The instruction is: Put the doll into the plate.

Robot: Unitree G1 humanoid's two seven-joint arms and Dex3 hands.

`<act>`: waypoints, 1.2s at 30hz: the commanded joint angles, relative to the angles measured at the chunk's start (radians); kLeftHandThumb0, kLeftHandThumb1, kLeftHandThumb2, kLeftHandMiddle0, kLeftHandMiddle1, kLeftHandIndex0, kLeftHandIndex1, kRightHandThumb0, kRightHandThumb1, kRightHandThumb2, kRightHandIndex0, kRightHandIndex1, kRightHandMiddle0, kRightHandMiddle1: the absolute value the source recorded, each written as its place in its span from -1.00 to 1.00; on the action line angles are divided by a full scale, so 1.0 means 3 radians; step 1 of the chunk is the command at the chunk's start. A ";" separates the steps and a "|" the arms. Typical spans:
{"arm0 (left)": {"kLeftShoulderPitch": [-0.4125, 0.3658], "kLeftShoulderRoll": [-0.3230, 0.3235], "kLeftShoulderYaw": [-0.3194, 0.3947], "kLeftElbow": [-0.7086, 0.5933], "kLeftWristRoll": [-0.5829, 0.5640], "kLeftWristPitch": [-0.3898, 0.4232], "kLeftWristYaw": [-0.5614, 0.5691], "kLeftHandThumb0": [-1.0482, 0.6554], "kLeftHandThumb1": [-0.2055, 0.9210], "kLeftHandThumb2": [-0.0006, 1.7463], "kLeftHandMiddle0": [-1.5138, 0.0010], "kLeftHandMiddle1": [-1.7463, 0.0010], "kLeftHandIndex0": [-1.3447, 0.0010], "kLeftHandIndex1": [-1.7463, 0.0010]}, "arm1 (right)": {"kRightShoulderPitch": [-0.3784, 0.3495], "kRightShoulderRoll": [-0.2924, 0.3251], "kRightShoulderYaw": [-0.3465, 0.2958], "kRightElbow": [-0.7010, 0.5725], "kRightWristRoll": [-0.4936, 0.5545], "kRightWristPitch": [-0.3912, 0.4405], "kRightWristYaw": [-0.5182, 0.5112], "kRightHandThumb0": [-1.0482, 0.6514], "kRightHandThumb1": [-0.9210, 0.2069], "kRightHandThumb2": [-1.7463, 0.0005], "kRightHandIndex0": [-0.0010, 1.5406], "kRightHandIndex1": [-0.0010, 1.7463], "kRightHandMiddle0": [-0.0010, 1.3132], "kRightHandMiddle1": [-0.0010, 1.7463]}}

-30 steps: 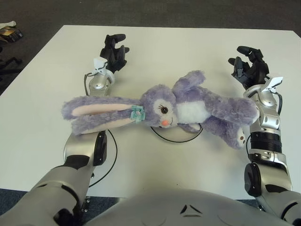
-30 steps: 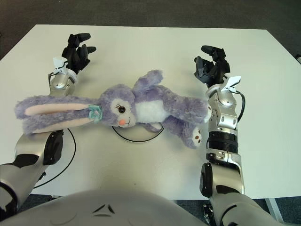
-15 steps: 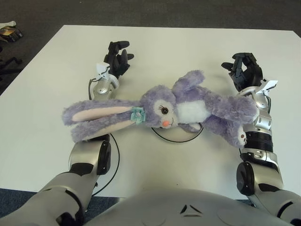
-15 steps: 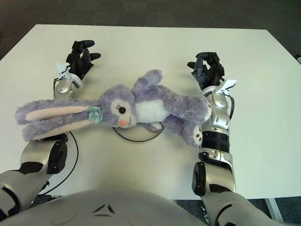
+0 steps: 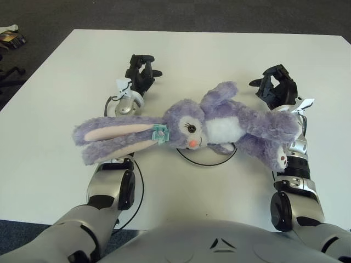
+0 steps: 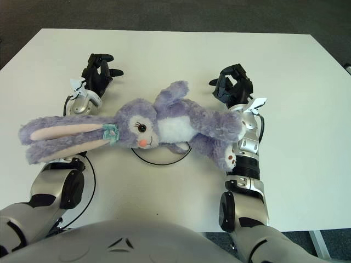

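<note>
A purple plush rabbit doll (image 5: 219, 123) lies on its back across the middle of the white table (image 5: 208, 55). Its body covers a white plate, of which only the dark front rim (image 5: 205, 163) shows. The long ears stretch left over my left forearm. My left hand (image 5: 141, 68) shows behind the ears with its fingers partly curled and nothing in them. My right hand (image 5: 277, 85) is just right of the doll's raised arm, fingers loosely curved and apart, holding nothing. The doll's legs lie against my right wrist.
A black cable (image 5: 134, 186) loops on the table beside my left forearm. The table's far edge borders dark carpet. Some small items (image 5: 11, 35) lie on the floor at the far left.
Both hands have swung inward toward the doll, the right one more than the left. The ears have shifted slightly; the doll's body stays over the plate.
</note>
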 commanded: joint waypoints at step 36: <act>0.0741 -0.0034 -0.0232 -0.0596 0.0237 -0.0419 -0.0069 -0.24 0.43 0.10 -0.24 -1.00 0.40 -1.00 | 0.0618 0.0416 0.0289 -0.0757 -0.0355 0.0014 -0.0560 0.23 0.61 -0.90 0.12 0.95 -0.08 1.00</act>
